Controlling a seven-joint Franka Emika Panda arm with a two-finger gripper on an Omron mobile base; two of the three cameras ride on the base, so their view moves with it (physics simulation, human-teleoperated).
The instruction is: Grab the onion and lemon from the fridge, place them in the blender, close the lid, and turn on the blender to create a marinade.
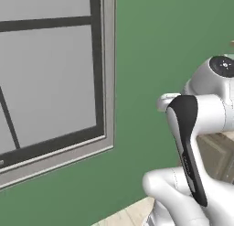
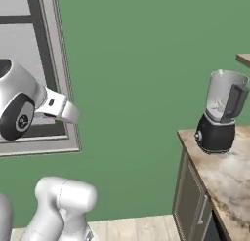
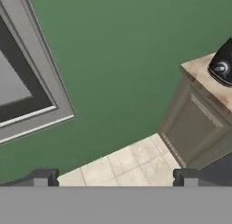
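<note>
Looking out along the hand [image 3: 115,177], its two dark finger tips [image 3: 41,177] rise well apart at the bottom of the hand view, spread wide with nothing between them. Beyond them lie pale floor tiles [image 3: 131,162] at lower centre, a green wall [image 3: 127,60] across the middle, and a grey-framed window [image 3: 41,100] at the upper left. At the right edge of that view stands a grey cabinet [image 3: 195,128] under a speckled desk [image 3: 206,78], and on it, cut by the frame at the upper right, sits the black base of the blender [image 3: 222,66] with its round knob facing the camera. In the right base view the blender [image 2: 222,113] stands whole at the right, near the desk's [image 2: 224,176] left end: a clear greyish jug, upright, with a dark handle on its right side, on the squat black base. Its mouth looks uncovered, though I cannot be sure. So the blender lies up and to the right of the hand, well apart. Onion, lemon and fridge are what the task needs first, and I judge the base must turn or drive to find them before any grasp.
</note>
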